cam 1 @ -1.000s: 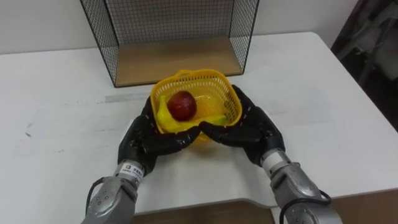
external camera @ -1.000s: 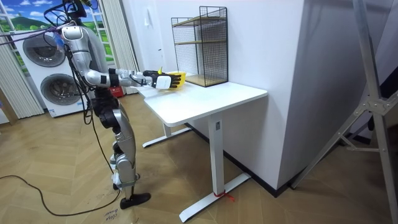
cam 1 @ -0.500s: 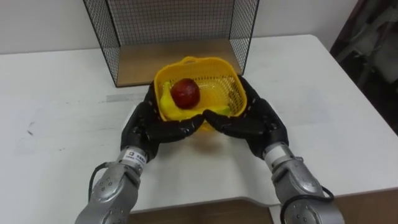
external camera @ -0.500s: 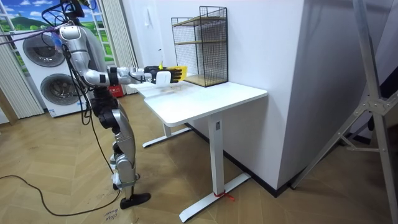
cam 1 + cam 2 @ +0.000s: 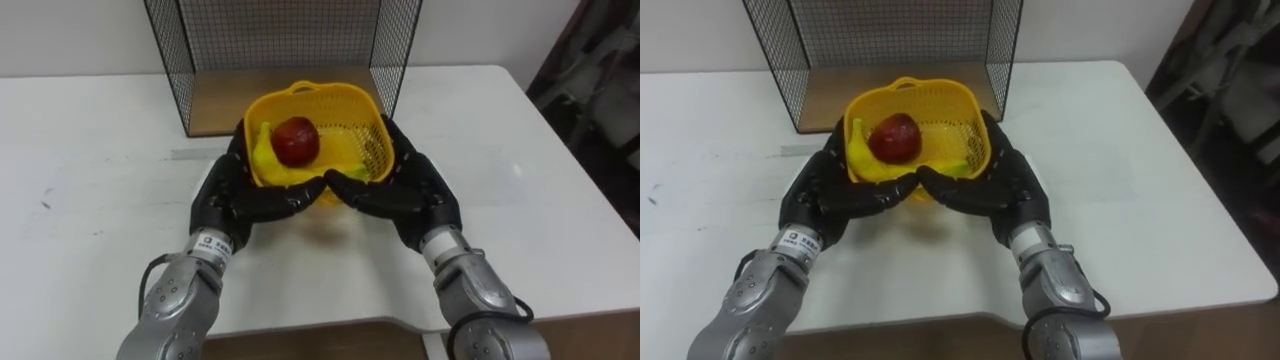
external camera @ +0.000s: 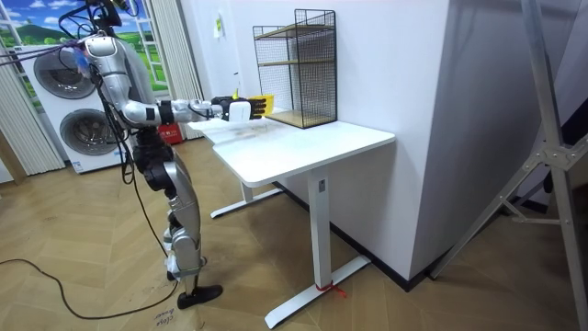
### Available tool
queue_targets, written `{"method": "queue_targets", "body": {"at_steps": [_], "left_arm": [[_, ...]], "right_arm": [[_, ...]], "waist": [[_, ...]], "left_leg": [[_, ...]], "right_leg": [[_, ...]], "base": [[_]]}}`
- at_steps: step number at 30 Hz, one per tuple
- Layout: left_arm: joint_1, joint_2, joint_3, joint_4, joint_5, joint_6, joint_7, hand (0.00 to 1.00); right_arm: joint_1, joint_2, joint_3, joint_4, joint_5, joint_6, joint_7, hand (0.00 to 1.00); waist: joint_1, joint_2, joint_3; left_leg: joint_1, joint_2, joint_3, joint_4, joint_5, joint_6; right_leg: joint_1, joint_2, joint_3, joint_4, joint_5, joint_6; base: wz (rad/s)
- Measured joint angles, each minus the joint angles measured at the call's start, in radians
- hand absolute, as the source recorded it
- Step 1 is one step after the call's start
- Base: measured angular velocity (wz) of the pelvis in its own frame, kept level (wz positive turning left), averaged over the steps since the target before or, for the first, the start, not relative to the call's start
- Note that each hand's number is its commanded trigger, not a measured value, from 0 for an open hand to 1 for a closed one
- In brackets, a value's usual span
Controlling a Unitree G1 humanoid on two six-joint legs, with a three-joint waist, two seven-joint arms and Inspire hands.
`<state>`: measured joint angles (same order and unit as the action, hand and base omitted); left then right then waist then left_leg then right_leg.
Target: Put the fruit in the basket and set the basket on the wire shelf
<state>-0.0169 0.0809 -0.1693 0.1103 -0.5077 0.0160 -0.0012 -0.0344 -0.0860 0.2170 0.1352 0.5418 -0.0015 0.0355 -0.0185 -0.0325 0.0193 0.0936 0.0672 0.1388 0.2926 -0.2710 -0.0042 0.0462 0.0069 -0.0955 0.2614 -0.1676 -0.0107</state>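
The left hand (image 5: 232,196) and the right hand (image 5: 412,192) are matte black and built of jointed plates, with rows of tiny pale dots along the fingers. Each hand meets a short silver-grey wrist collar, and the left collar carries a small white label with dark print. Behind the collars are rounded forearms of brushed grey metal, each with a thin black cable looping along its side. In the room view, the head, torso and legs are silver-grey shells with dark joints, a dark waist and black feet.

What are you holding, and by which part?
The yellow basket, in both hands: left hand cupped round its left side, right hand round its right side, both meeting below its front rim.
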Motion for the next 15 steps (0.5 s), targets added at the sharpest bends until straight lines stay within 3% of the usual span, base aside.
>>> {"method": "queue_targets", "body": {"at_steps": [4,7,11,12,13,15], "left_arm": [[-0.008,0.001,0.016,0.000,-0.001,-0.002,0.019,0.00],[-0.012,0.002,0.019,0.000,-0.008,-0.003,0.022,0.00],[-0.014,0.001,0.028,0.000,-0.006,-0.004,0.022,0.00],[-0.014,0.007,0.030,0.000,-0.007,-0.004,0.022,0.00],[-0.013,0.004,0.028,0.004,-0.007,-0.004,0.022,0.00],[-0.013,-0.002,0.028,0.006,-0.008,-0.004,0.020,0.00]], "right_arm": [[-0.001,0.002,0.002,0.002,0.000,0.000,0.013,0.00],[-0.003,0.001,0.005,0.005,-0.003,0.000,0.021,0.00],[-0.005,0.000,0.011,0.005,-0.004,0.000,0.034,0.00],[-0.005,0.000,0.017,0.008,-0.005,0.000,0.034,0.00],[-0.004,-0.001,0.017,0.017,-0.005,0.000,0.034,0.00],[-0.005,-0.002,0.015,0.017,0.000,0.000,0.032,0.00]], "waist": [[0.026,0.010,0.0045],[0.031,0.015,0.0068],[0.034,0.017,0.0038],[0.033,0.009,0.0063],[0.033,-0.002,0.0069],[0.035,-0.002,0.0069]], "left_leg": [[-0.051,0.044,-0.004,0.151,-0.075,-0.024],[-0.082,0.057,-0.005,0.191,-0.092,-0.036],[-0.097,0.057,-0.003,0.194,-0.070,-0.054],[-0.145,0.057,-0.001,0.272,-0.040,-0.053],[-0.198,0.039,-0.016,0.317,-0.018,-0.046],[-0.279,0.005,-0.032,0.224,-0.005,-0.040]], "right_leg": [[-0.039,0.032,0.002,0.104,-0.046,-0.026],[-0.076,0.044,0.007,0.151,-0.078,-0.041],[-0.099,0.042,0.027,0.174,-0.088,-0.057],[-0.098,0.033,0.027,0.174,-0.090,-0.063],[-0.093,0.015,0.032,0.173,-0.094,-0.071],[-0.094,-0.002,0.034,0.171,-0.098,-0.070]], "base": [[-0.12],[-0.05],[-0.04],[0.07],[0.10],[-0.07]]}}
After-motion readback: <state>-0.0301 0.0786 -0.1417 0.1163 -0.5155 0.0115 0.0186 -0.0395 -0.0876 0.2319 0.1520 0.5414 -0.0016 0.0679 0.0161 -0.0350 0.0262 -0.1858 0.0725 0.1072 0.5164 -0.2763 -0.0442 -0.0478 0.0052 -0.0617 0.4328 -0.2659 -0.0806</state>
